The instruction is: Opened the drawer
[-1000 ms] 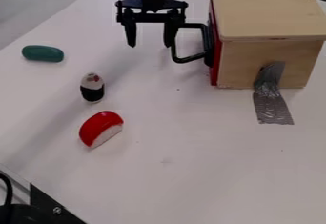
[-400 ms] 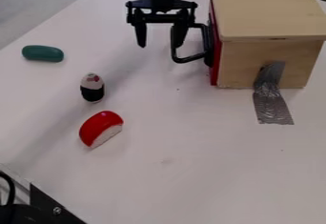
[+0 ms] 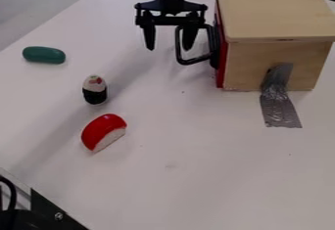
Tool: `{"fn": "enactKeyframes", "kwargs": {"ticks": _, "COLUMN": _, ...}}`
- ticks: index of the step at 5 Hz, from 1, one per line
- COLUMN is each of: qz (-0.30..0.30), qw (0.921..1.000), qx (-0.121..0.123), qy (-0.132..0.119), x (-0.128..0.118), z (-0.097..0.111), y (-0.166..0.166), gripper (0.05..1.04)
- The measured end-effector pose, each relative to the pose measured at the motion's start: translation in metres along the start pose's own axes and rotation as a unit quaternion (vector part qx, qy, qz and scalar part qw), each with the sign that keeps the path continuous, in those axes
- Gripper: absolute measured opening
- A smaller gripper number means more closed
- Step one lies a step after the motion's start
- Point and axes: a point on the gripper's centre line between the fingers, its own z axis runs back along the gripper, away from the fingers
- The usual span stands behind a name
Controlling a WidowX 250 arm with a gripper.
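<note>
The 2 fingers (image 3: 150,38) of the black gripper (image 3: 169,49) stand open, pointing down, with space between them; the finger nearer the box overlaps the handle's loop in the view, contact uncertain. The drawer (image 3: 222,67) is at upper right, its red front close against the box. Its black handle (image 3: 179,50) projects toward the gripper. The wooden box (image 3: 275,9) houses the drawer; silver tape (image 3: 280,109) runs from its side onto the white table (image 3: 196,175). Farther left lie 3 items: a black-banded toy sushi piece (image 3: 95,92), a red-topped toy nigiri (image 3: 103,130) near it, and a green oblong object (image 3: 44,55).
</note>
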Motion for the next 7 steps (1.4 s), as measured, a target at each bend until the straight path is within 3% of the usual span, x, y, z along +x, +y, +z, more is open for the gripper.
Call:
{"fn": "enactKeyframes", "kwargs": {"ticks": 2, "qz": 0.018, "qw": 0.9998, "qx": 0.005, "qy": 0.001, "x": 0.003, "z": -0.006, "y": 0.008, "gripper": 0.394}}
{"fn": "enactKeyframes", "kwargs": {"ticks": 3, "qz": 0.019, "qw": 0.9998, "qx": 0.007, "qy": 0.004, "x": 0.002, "z": -0.008, "y": 0.01, "gripper": 0.167}}
{"fn": "enactKeyframes", "kwargs": {"ticks": 4, "qz": 0.03, "qw": 0.9994, "qx": 0.007, "qy": 0.013, "x": 0.004, "z": -0.008, "y": 0.018, "gripper": 0.111}}
{"fn": "enactKeyframes", "kwargs": {"ticks": 7, "qz": 0.071, "qw": 0.9961, "qx": 0.011, "qy": 0.051, "x": 0.021, "z": -0.017, "y": 0.066, "gripper": 0.11}}
